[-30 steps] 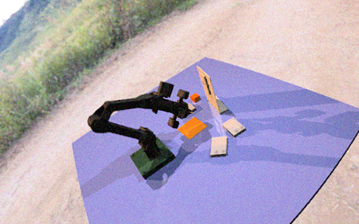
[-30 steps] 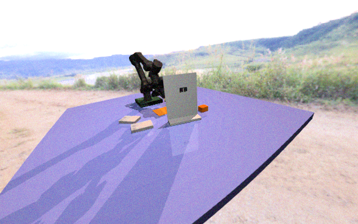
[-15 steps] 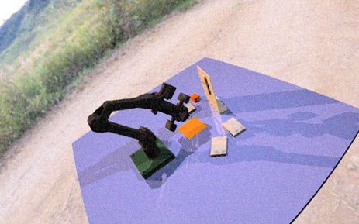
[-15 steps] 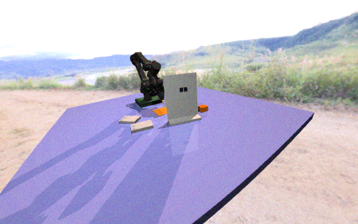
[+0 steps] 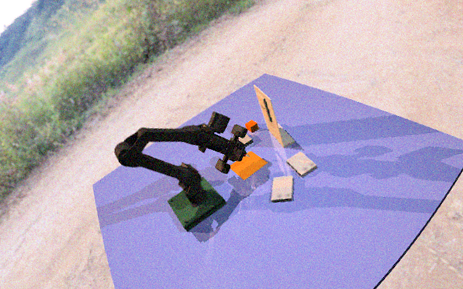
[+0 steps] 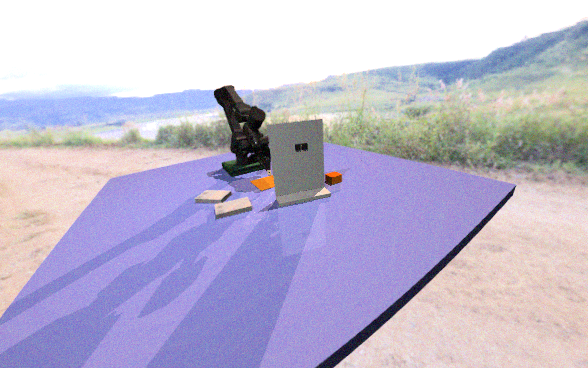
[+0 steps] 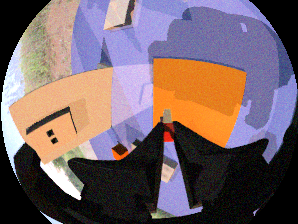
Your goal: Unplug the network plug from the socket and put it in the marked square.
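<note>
My gripper [image 5: 245, 154] [image 7: 167, 125] is shut on the small plug [image 7: 167, 116], which shows grey with a red part between the fingertips in the wrist view. The gripper points down above the marked square [image 5: 249, 167] [image 6: 262, 184] [image 7: 200, 85], a flat orange patch, near its far edge in the top view; the exact height is hard to tell. The upright panel [image 5: 268, 116] [image 6: 297, 172] [image 7: 97, 85] stands apart from the gripper. Its socket block [image 7: 42, 131] shows two dark holes and no plug in the wrist view. The panel hides most of the gripper in the exterior view.
Two pale flat blocks [image 5: 302, 163] [image 5: 282, 188] [image 6: 213, 196] [image 6: 233, 207] lie near the panel and square. Another pale block [image 5: 247, 140] [image 7: 169, 171] and an orange cube [image 5: 252, 126] [image 6: 333, 178] [image 7: 120, 153] lie on the square's other side. The arm stands on a green base [image 5: 194, 212].
</note>
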You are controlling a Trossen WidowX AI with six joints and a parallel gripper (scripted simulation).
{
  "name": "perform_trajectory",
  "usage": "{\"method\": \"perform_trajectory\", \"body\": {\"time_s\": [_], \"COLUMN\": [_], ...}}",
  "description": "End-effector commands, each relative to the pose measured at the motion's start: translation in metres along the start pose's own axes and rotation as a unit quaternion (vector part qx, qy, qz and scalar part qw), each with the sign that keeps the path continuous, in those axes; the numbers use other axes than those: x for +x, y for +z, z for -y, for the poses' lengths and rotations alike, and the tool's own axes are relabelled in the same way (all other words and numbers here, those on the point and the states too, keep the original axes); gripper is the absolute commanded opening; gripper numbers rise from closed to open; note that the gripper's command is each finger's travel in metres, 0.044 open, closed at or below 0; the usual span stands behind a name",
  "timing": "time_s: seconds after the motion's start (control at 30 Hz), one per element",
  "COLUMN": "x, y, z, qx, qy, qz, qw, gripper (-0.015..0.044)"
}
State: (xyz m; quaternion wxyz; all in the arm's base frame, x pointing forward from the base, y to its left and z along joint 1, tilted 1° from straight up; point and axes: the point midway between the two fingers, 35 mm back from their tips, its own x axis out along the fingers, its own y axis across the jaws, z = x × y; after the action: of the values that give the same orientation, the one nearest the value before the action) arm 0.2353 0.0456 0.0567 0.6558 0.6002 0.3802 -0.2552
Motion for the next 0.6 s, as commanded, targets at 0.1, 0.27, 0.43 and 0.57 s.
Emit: {"method": "perform_trajectory", "body": {"time_s": [0.1, 0.27, 0.43, 0.57], "x": [0.009, 0.014, 0.02, 0.023], "y": [-0.001, -0.001, -0.001, -0.001], "z": [0.007, 0.011, 0.017, 0.02], "qx": [-0.001, -0.001, -0.001, -0.001], "qy": [0.0, 0.0, 0.0, 0.0], "qz": [-0.003, -0.003, -0.003, -0.003], "qw": [1.0, 1.0, 1.0, 1.0], "gripper": [0.0, 0.0, 0.0, 0.0]}}
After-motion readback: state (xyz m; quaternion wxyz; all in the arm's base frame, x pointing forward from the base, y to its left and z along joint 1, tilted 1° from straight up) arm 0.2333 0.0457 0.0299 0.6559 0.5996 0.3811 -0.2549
